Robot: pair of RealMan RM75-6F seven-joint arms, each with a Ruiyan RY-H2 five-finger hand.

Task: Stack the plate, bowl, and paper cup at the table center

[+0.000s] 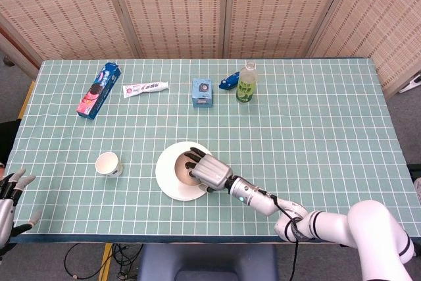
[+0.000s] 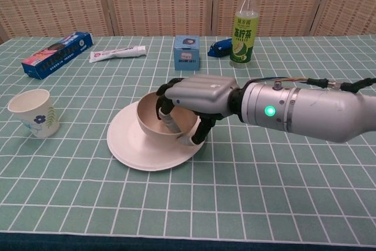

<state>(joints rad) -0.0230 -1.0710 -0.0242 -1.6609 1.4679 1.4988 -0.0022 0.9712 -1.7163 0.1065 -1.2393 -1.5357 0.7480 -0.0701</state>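
Beige bowl (image 2: 158,121) on plate (image 2: 132,145), partly hidden by right hand (image 2: 197,95).

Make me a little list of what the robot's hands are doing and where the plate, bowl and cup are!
right hand: grips the bowl by its rim, fingers inside it
bowl: over the plate, upright; whether it touches the plate cannot be told
plate: flat on the table near the middle
paper cup: stands upright, apart from the plate, on its left
left hand: at the table's near left edge, fingers spread, holding nothing
stack: cup not yet added
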